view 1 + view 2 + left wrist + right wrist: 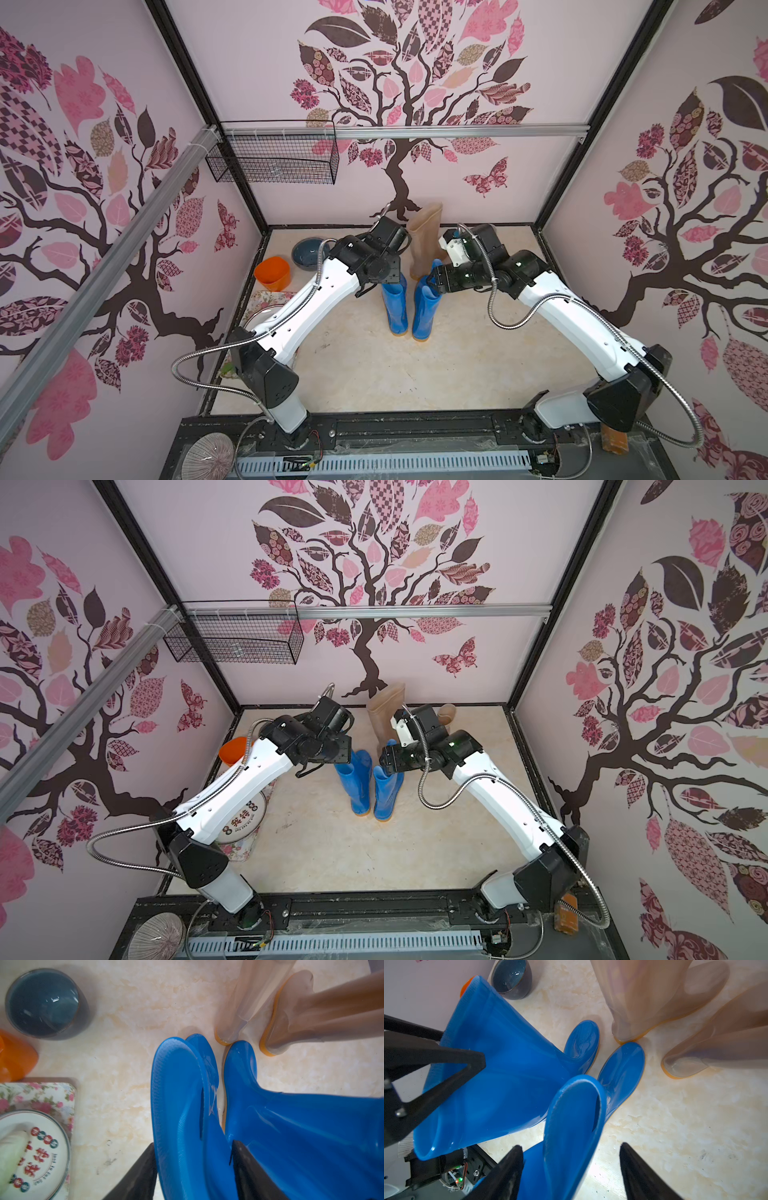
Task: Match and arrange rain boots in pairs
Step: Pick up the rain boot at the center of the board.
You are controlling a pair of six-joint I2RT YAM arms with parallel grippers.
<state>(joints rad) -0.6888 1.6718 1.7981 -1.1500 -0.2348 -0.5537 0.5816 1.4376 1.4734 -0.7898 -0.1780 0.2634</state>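
Both arms bend inward and tip down over the table (pixel 374 374), the left tool (pixel 193 1144) closing around the left blue boot (pixel 182 1095) at its cuff, the right tool (pixel 571 1146) wide around the cuff of the right blue boot (pixel 577 1115), tan boots (pixel 239 1001) standing just beyond.

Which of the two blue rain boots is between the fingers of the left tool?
The blue boot nearer the orange cup: the left tool is closing around its shaft top. The other blue boot stands under the open right tool.
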